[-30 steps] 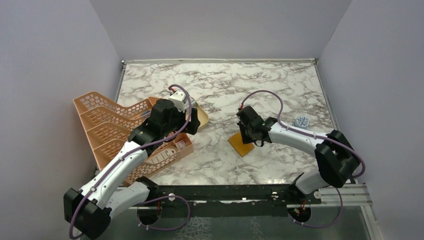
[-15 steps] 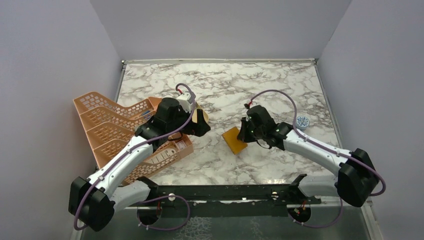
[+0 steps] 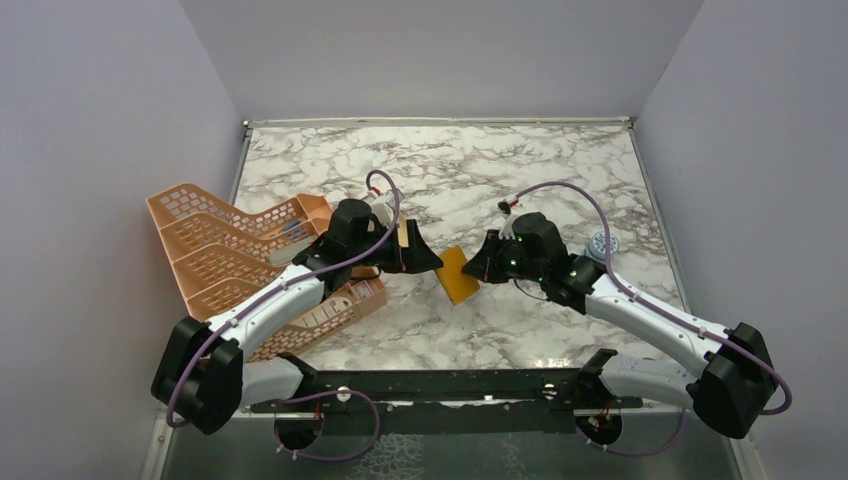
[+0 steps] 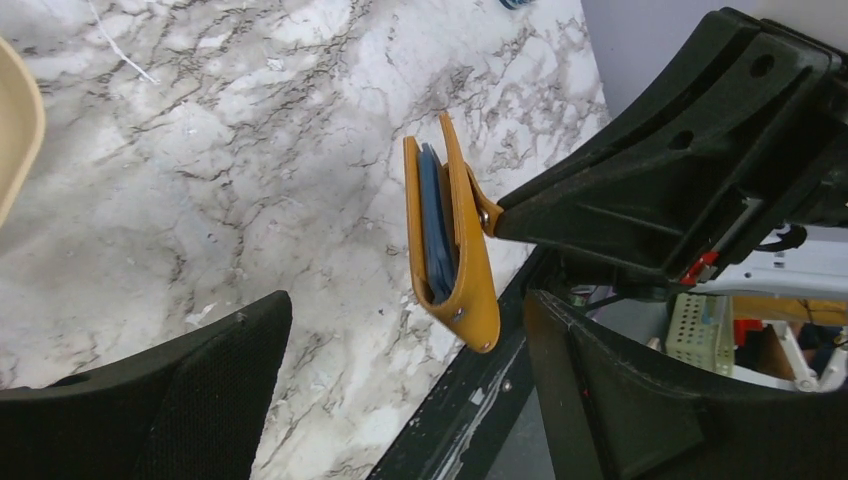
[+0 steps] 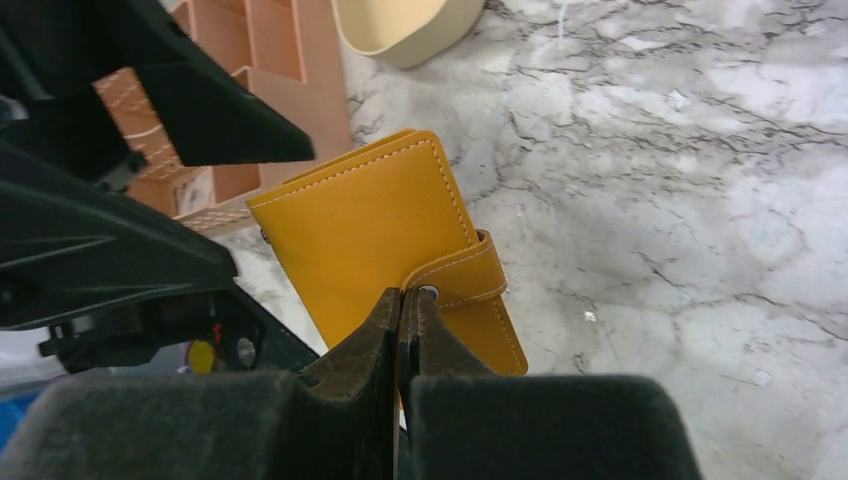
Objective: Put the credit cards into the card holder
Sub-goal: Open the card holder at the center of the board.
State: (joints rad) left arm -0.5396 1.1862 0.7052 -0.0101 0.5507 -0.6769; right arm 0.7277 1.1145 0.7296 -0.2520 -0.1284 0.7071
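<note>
Right wrist view: right fingers [image 5: 378,335] clamp the card holder [image 5: 370,225] by its strap [image 5: 465,275]; left fingers [image 4: 200,400] gape wide, empty, just beside the card holder.

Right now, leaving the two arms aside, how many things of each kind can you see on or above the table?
orange wallet: 1
peach rack: 1
tan dish: 1
small blue round thing: 1
cards: 0 that I can make out
Total: 4
</note>
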